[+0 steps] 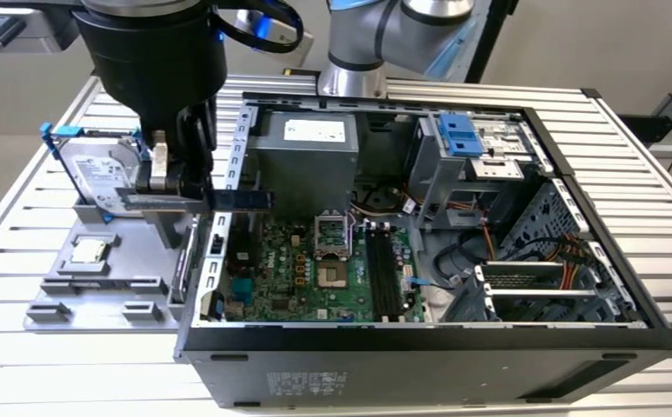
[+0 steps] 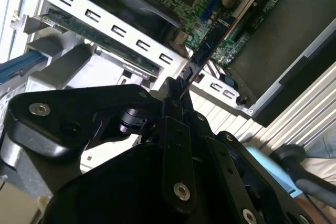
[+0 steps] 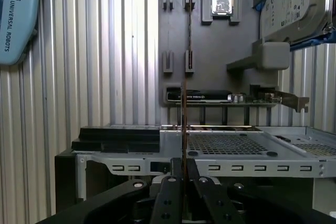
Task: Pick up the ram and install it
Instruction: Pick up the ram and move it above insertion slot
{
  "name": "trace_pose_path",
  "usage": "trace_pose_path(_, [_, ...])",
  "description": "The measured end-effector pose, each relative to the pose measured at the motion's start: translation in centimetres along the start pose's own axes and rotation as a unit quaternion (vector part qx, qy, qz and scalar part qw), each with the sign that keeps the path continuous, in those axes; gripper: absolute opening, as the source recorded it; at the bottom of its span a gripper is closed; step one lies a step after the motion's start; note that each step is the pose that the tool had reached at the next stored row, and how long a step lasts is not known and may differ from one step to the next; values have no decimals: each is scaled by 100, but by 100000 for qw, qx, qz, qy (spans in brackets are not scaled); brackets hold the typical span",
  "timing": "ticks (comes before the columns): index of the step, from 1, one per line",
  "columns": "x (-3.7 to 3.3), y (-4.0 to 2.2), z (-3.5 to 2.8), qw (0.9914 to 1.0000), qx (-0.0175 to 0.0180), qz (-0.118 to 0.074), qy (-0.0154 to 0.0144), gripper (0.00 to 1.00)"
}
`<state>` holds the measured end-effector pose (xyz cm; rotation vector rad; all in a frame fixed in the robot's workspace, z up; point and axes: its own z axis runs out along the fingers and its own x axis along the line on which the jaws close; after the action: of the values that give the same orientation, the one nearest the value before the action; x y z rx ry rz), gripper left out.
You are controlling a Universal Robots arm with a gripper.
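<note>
The gripper [image 1: 179,193] is clenched on the ram [image 1: 242,200], gripping it near its middle so that the thin bluish stick juts out level toward the exterior view's left and right. The ram hangs in the air above the side wall of the open computer case [image 1: 429,334] that faces the exterior view's left. Its right end reaches just over the edge of the motherboard [image 1: 295,261]. It touches nothing but the fingers and is well apart from the black memory slots [image 1: 382,274], which run along the board nearer the middle of the case. In the first wrist view the ram [image 3: 184,129] shows edge-on as a thin dark line rising from between the two closed fingers of the gripper [image 3: 184,174], with the case's perforated metal wall behind it. In the second wrist view the ram [image 2: 205,51] slants away from the gripper [image 2: 176,90] toward the green board. The case lies on its side on the slatted tabletop [image 1: 661,174]. Beside it, toward the tabletop's edge on the exterior view's left, sits a grey parts fixture [image 1: 138,252]. The fixture holds a silver hard drive [image 1: 98,174] with blue brackets, propped up at its far end, and a small square CPU chip [image 1: 89,252] lying flat nearer the front.
</note>
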<state>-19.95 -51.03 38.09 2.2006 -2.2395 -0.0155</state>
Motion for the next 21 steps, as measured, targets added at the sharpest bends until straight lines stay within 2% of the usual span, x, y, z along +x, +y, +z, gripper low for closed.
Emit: trace_pose_path(21, [-4, -131, -1, 100000, 3, -1, -2, 0])
